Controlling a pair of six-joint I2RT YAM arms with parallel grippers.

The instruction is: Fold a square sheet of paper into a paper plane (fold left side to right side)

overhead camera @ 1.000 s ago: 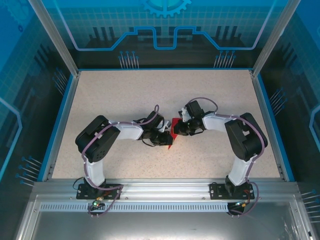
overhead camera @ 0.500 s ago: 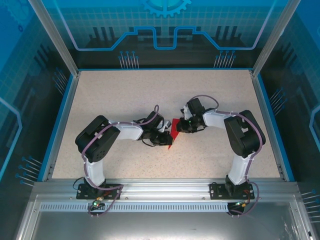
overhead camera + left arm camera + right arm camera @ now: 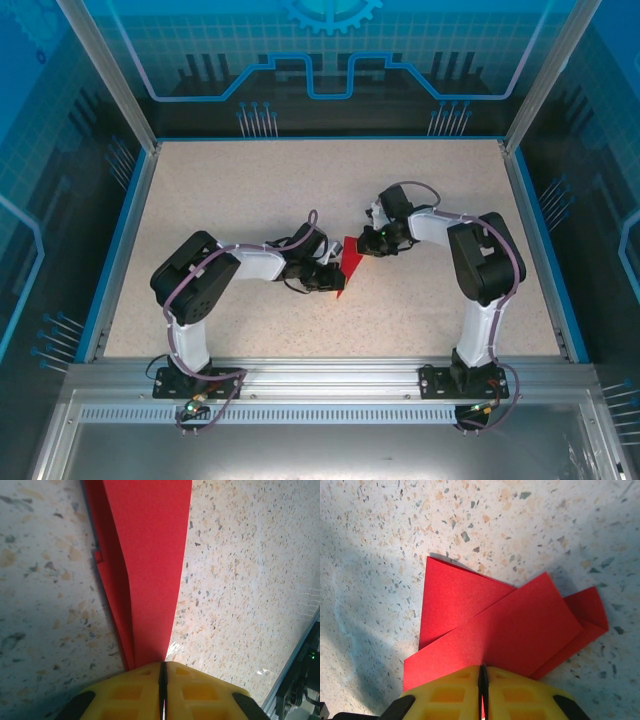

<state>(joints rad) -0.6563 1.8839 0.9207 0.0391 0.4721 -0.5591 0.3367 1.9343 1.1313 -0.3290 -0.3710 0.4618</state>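
Speckled tabletop (image 3: 250, 190) carries the paper plane (image 3: 349, 262). Left gripper (image 3: 163, 670) pinches its narrow end; right gripper (image 3: 483, 671) clamps the wide end.

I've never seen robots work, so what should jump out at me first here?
The folded red paper at the middle of the speckled table catches the eye first. The yellow-tipped left hand and right hand pinch it shut from opposite sides.

paper plane (image 3: 145, 570): bright red, plain
table (image 3: 250, 190): beige, with fine dark and tan speckle
table edge (image 3: 128, 240): blue
left gripper (image 3: 163, 669): yellow
right gripper (image 3: 483, 672): yellow
arms (image 3: 262, 262): white shells, black joints
back wall (image 3: 330, 60): blue, with lighter line pattern
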